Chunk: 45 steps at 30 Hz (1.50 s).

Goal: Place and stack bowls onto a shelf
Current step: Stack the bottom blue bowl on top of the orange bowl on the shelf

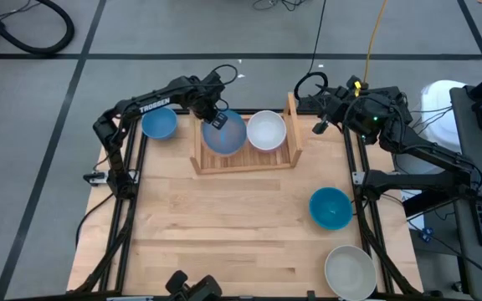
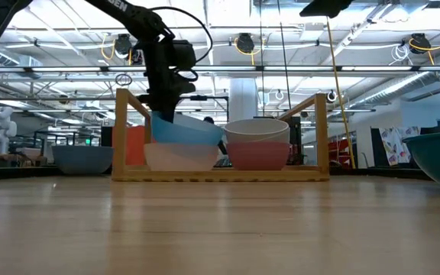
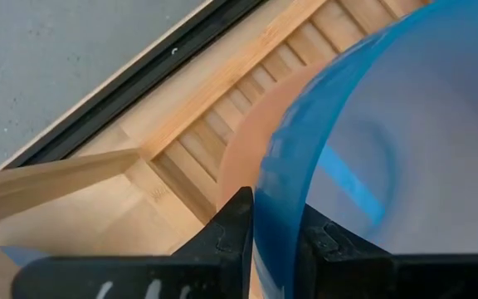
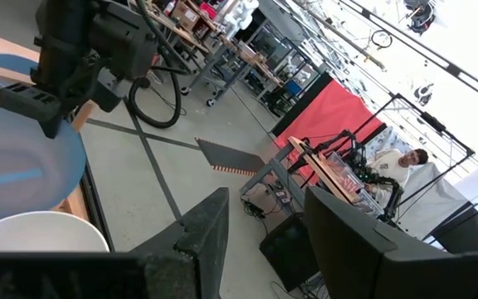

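Note:
My left gripper [image 1: 215, 118] is shut on a light blue bowl [image 1: 226, 135] over the left half of the light-wood shelf [image 2: 220, 174]. Under it a pale peach bowl [image 2: 178, 157] sits on the shelf's slats. In the right half a white bowl [image 2: 257, 130] is nested in a pink bowl [image 2: 257, 156]. My right gripper [image 4: 264, 249] is open and empty beyond the shelf's right side board, near the table's far right corner [image 1: 323, 119]. My left gripper holds the blue bowl by its rim [image 3: 274, 237] on the far left side, one finger inside the bowl and one outside. The fingers come from above, pointing down. The bowl is tilted, held side higher, with its underside just over or in the peach bowl [image 3: 247, 141]; whether they touch I cannot tell.
A blue bowl [image 1: 159, 124] stands on the table left of the shelf. A teal bowl [image 1: 330, 207] stands at the right edge, and a white-grey bowl [image 1: 350, 272] sits at the near right corner. The middle and near left of the tabletop [image 1: 224, 226] are bare wood.

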Available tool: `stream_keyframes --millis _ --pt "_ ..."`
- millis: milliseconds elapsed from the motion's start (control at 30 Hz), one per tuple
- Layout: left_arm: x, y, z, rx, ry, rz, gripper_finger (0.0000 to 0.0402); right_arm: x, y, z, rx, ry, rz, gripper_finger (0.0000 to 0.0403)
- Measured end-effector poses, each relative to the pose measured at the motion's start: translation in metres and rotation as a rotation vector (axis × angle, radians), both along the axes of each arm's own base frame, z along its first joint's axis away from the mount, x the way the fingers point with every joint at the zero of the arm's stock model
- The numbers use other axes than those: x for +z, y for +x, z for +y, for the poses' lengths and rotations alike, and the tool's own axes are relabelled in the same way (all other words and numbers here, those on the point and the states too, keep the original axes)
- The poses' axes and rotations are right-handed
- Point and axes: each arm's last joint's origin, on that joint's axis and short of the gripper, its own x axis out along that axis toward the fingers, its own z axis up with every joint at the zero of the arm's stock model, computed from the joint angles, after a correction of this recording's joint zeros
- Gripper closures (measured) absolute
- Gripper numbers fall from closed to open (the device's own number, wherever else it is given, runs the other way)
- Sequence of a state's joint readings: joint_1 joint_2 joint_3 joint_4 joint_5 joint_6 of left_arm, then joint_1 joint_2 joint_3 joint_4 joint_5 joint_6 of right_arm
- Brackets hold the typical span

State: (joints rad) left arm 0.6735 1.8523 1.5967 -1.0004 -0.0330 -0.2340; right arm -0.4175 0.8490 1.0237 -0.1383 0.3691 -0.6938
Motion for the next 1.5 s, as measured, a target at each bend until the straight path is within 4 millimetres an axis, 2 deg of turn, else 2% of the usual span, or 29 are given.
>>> stream_keyframes --millis 300,500,833,1000,1300,1500 --pt "0.001 0.001 -0.001 -0.046 0.017 0.003 0.0355 0.000 0.000 0.000 0.000 -0.001 0.001 0.0250" --pt "0.001 0.001 -0.001 -0.001 0.003 -0.005 0.0355 0.000 0.000 0.000 0.000 -0.001 0.001 0.0250" --pt "-0.001 -0.005 -0.007 0.010 -0.046 0.074 0.0355 0.000 0.000 0.000 0.000 -0.002 0.002 0.0250" --pt "-0.001 -0.005 -0.007 -0.040 -0.036 0.086 0.0355 0.000 0.000 0.000 0.000 -0.002 0.002 0.0250" --pt "0.000 -0.005 -0.008 -0.076 -0.027 0.097 0.0385 0.000 0.000 0.000 0.000 -0.005 0.005 0.0250" --pt "0.000 -0.002 -0.010 -0.087 -0.017 0.086 0.0358 0.000 0.000 0.000 0.000 -0.005 0.005 0.0250"
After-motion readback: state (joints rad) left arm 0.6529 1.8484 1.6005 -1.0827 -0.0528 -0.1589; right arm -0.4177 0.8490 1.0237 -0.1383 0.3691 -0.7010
